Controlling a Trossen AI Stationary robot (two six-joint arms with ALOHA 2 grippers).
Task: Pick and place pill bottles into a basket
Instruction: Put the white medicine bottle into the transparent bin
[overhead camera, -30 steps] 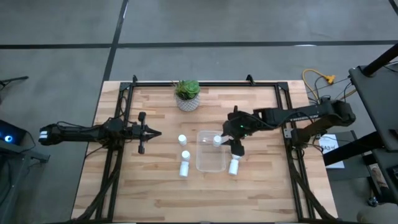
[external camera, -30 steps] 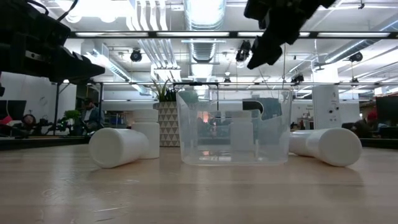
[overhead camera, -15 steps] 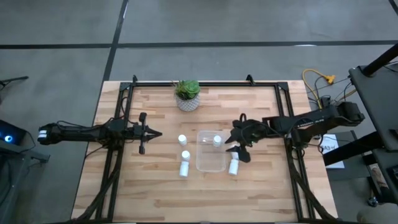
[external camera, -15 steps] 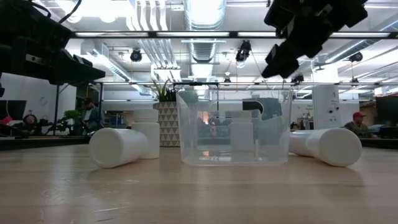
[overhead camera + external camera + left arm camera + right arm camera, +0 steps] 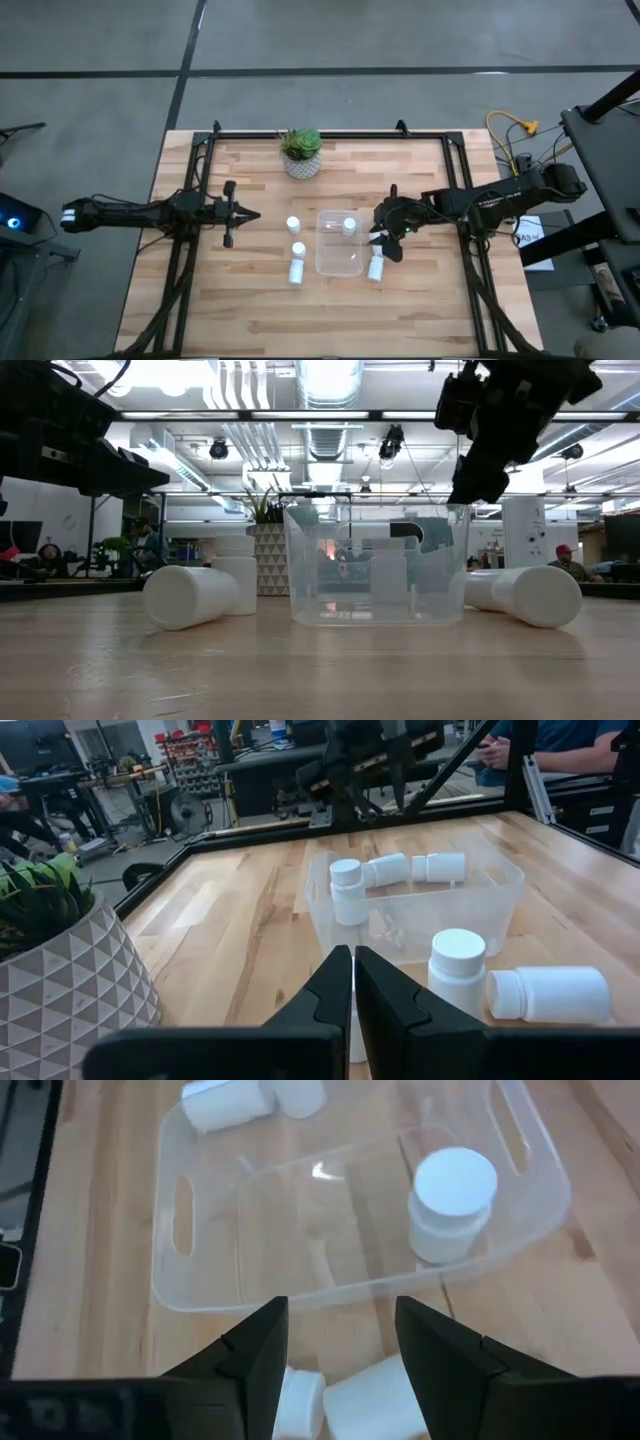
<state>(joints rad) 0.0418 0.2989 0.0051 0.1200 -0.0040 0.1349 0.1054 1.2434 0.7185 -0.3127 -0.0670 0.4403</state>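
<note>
The basket [image 5: 340,256] is a clear tub at the table's middle, with one white pill bottle [image 5: 349,226] upright inside it [image 5: 452,1200]. Three bottles are left of the basket: two upright [image 5: 293,225] [image 5: 298,249] and one lying [image 5: 296,270]. Two more lie end to end by its right side [image 5: 376,267] [image 5: 385,870] [image 5: 440,867]. My right gripper [image 5: 345,1370] is open and empty, above those lying bottles at the basket's right edge [image 5: 382,243]. My left gripper [image 5: 352,982] is shut and empty, left of the bottles [image 5: 250,214].
A whitish pot with a green plant [image 5: 301,152] stands at the far middle of the table. Dark frame rails [image 5: 190,200] run along the left, right and far sides. Bare wood [image 5: 330,320] lies toward the near edge.
My right gripper has drawn back from above the basket toward the table's right edge and come down a little toward the lying bottles beside it. The bottle in the basket has stayed upright.
</note>
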